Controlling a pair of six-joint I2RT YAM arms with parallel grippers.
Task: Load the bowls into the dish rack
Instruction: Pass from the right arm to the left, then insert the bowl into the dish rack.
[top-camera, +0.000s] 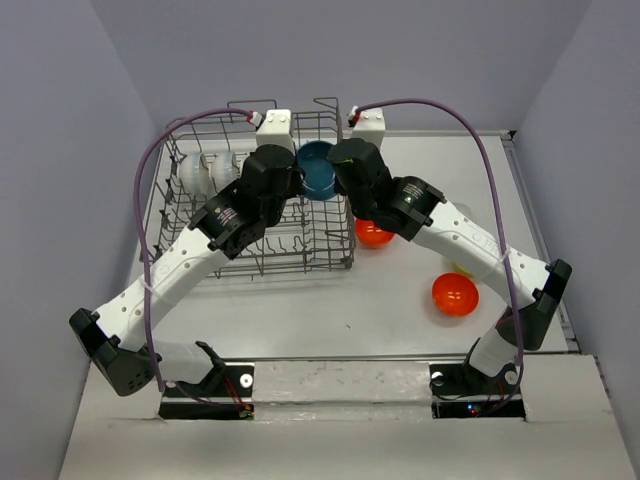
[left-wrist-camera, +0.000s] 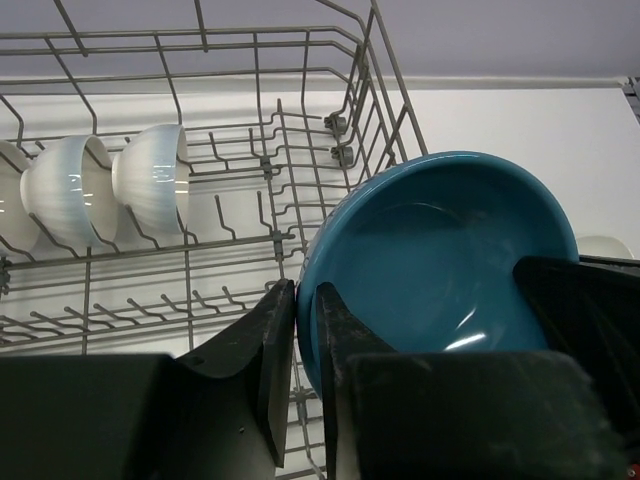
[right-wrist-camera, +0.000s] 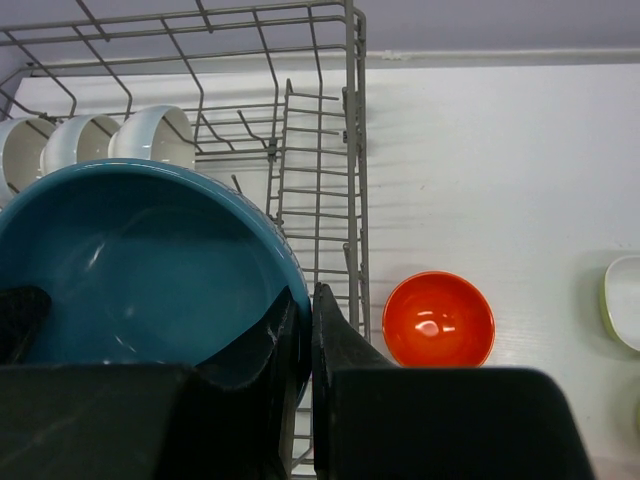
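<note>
Grey wire fills the upper left of the overhead view. The dish rack (top-camera: 320, 257) sits on the white table (top-camera: 400, 330), and both arms reach in over its right half. Their dark wrists crowd that spot so much that the fingers are hidden from above. Purple cables (top-camera: 146, 210) arch over each arm. Just right of the rack an orange bowl (top-camera: 372, 234) lies partly under the right arm (top-camera: 440, 225). A second orange bowl (top-camera: 455, 294) sits open side up towards the lower right, well apart from the rack.

Inside the rack, white bowls (top-camera: 205, 170) stand on edge between the tines at its left end. The blue bowl (top-camera: 318, 168) is tilted on edge at the rack's far right part, between the two wrists. I cannot tell whether it rests on the wires.

The wrist views show what the overhead hides. From the left wrist, the left gripper (left-wrist-camera: 305, 312) pinches the left rim of the blue bowl (left-wrist-camera: 440, 250), with rack wires (left-wrist-camera: 260, 130) behind it and the white bowls (left-wrist-camera: 150, 175) at upper left. From the right wrist, the right gripper (right-wrist-camera: 300, 312) is pressed tight on the opposite rim of the blue bowl (right-wrist-camera: 130, 260). The orange bowl (right-wrist-camera: 438, 318) lies just beyond the rack's side wall (right-wrist-camera: 352, 150). A yellow-green bowl (right-wrist-camera: 625, 300) shows at the right edge.
</note>
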